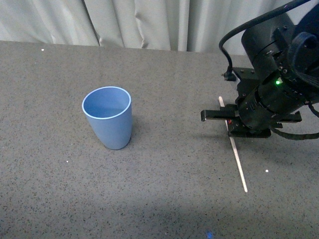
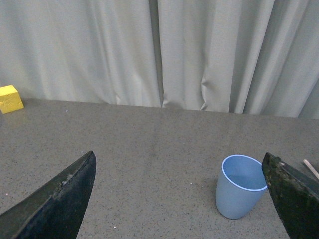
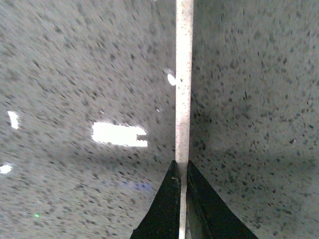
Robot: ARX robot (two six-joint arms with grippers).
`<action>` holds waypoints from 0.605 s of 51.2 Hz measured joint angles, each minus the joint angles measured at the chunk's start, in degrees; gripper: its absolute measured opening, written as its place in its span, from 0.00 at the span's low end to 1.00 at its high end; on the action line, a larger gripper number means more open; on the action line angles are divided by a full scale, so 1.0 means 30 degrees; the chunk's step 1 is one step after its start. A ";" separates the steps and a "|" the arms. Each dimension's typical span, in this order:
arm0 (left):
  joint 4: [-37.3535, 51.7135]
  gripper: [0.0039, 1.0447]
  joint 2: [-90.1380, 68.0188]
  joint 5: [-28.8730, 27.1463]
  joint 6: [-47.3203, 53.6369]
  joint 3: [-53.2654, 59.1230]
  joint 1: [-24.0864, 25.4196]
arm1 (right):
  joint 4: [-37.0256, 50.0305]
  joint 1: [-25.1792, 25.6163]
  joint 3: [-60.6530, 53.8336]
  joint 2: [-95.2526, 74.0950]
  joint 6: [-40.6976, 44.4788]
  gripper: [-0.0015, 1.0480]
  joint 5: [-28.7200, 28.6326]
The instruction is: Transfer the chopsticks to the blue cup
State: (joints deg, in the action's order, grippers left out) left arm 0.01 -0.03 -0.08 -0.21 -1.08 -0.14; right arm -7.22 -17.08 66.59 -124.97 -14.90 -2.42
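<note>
Your right gripper (image 3: 182, 172) pinches the one chopstick (image 1: 238, 162) lying toward the right edge of the desk (image 1: 164, 199); one blue cup (image 1: 107, 118) stands mid-desk; your left gripper (image 2: 174, 199) gapes wide

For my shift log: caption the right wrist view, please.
Right pincer shut on the cream chopstick, speckled grey table beneath.

No readable text, labels, brands or numbers in any view; the blue cup (image 1: 107, 117) is plain, unmarked.
</note>
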 joint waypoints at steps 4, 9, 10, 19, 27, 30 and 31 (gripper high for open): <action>0.0000 0.94 0.0000 -0.0007 0.0000 0.0000 0.0000 | 0.3461 -0.0131 -0.1647 0.1741 -0.0357 0.01 -0.0721; 0.0000 0.94 0.0000 -0.0007 0.0000 0.0000 0.0000 | 0.8196 -0.0780 -0.3344 0.4860 -0.0058 0.01 -0.1042; 0.0000 0.94 0.0000 -0.0007 -0.0007 0.0000 0.0000 | 0.8823 -0.0860 -0.3439 0.5107 0.0007 0.01 -0.1107; 0.0000 0.94 0.0000 -0.0007 0.0000 0.0000 0.0000 | 1.5067 -0.2404 -0.4787 0.7249 0.0787 0.01 -0.2739; 0.0000 0.94 0.0000 0.0000 0.0000 0.0000 0.0000 | 1.9190 -0.4160 -0.5311 0.6856 0.1923 0.01 -0.4029; 0.0000 0.94 0.0000 0.0000 0.0000 0.0000 0.0000 | 1.9897 -0.4707 -0.5187 0.6360 0.2433 0.01 -0.4240; 0.0000 0.94 0.0000 0.0000 0.0000 0.0000 0.0000 | 2.0065 -0.4845 -0.5100 0.6142 0.2543 0.01 -0.4342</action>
State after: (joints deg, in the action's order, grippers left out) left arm 0.01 -0.03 -0.08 -0.21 -1.08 -0.14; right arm 52.97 -31.62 51.29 -106.54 -7.27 -15.44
